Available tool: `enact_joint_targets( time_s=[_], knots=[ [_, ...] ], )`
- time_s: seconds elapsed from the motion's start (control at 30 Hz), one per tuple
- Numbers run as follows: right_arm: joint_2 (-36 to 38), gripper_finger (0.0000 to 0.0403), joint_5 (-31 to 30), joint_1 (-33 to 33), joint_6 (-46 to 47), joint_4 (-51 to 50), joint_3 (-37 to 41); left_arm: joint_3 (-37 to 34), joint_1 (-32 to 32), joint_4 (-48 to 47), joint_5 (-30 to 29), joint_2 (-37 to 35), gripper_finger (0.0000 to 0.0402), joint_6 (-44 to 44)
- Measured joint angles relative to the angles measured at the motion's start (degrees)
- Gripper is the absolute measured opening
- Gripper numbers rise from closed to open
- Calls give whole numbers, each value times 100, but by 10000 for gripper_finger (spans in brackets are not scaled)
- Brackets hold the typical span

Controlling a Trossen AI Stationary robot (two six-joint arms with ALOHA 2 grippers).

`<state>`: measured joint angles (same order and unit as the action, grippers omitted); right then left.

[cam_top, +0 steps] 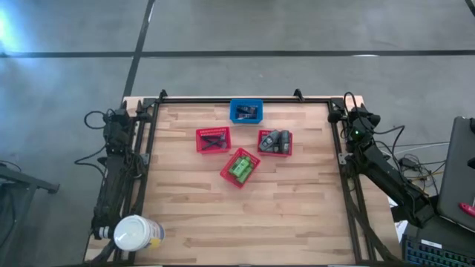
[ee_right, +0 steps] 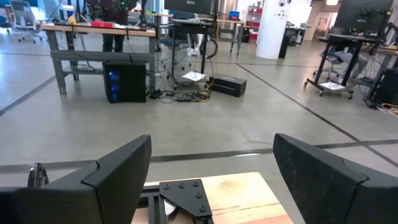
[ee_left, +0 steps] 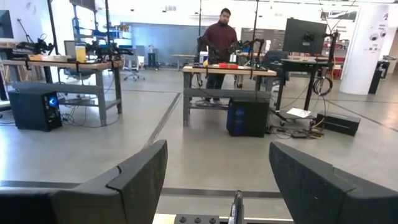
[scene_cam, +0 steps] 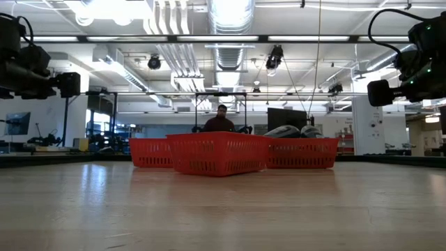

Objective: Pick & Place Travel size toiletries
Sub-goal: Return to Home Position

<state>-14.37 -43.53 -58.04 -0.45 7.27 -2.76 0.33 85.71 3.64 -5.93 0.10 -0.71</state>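
Note:
The toiletries lie sorted in four mesh baskets in the table's far middle: grey oval bottles [cam_top: 275, 139] in a red basket, green pieces [cam_top: 240, 168] in a tilted red basket, thin black sticks [cam_top: 214, 139] in another red one, dark flat packets [cam_top: 247, 113] in the blue basket. In the low view the bottles [scene_cam: 291, 132] rise above a red rim. My left gripper [ee_left: 217, 180] is open at the table's far left corner, my right gripper [ee_right: 211, 180] open at the far right corner; both face away from the baskets, over the far edge.
A big white-topped round container [cam_top: 136, 233] stands at the near left corner. The table's raised black frame [cam_top: 245, 100] runs along its far edge. Bare wood [cam_top: 245, 222] spreads across the near half. Beyond the table a person [ee_left: 219, 37] stands at a workbench.

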Motion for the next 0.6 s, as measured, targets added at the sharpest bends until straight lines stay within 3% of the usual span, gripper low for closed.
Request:
enact_joint_targets(
  time_s=[0.6],
  knots=[
    [-2, 281, 1, 0, 0, 0, 0, -1, 15, 28, 10, -4, 287, 0]
  ],
)
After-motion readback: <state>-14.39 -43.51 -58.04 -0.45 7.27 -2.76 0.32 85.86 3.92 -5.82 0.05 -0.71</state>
